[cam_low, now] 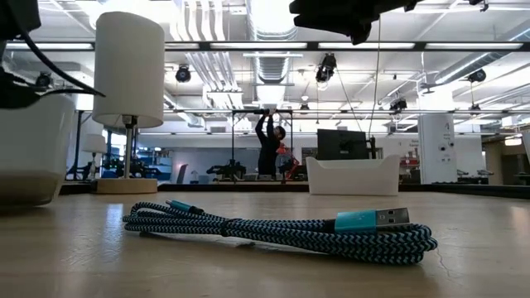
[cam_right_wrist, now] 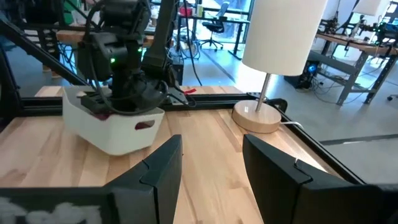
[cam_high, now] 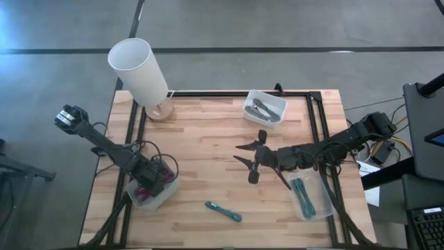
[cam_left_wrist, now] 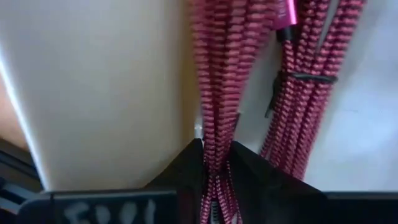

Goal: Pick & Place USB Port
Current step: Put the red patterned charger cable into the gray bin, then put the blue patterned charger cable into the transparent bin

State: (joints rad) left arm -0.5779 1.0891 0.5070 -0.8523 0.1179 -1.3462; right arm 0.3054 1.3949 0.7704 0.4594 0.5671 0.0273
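Note:
A coiled teal braided USB cable (cam_high: 223, 210) lies on the wood near the table's near edge, filling the low view (cam_low: 281, 230). My left gripper (cam_high: 154, 182) reaches down into a white bin (cam_high: 149, 194) at the near left, shut on a pink braided cable (cam_left_wrist: 217, 124). More pink cable bundles (cam_left_wrist: 311, 93) lie in that bin. My right gripper (cam_high: 251, 161) hovers open above mid-table, holding nothing (cam_right_wrist: 211, 155). A clear bin (cam_high: 312, 198) at the near right holds teal cables (cam_high: 303, 196). My left gripper pinches a bundle of pink braided cable strands (cam_left_wrist: 216, 163) between its two fingers (cam_left_wrist: 183, 165), fingers lying across the strands. The bundle runs on along the white bin's floor. It comes from above, into the bin.
A white lamp (cam_high: 141, 73) on a round wooden base (cam_high: 159, 111) stands at the far left corner. A white bin (cam_high: 264, 108) with dark cables sits at the far edge. A black frame rail (cam_high: 316, 128) borders the table. Bare wood lies between the bins.

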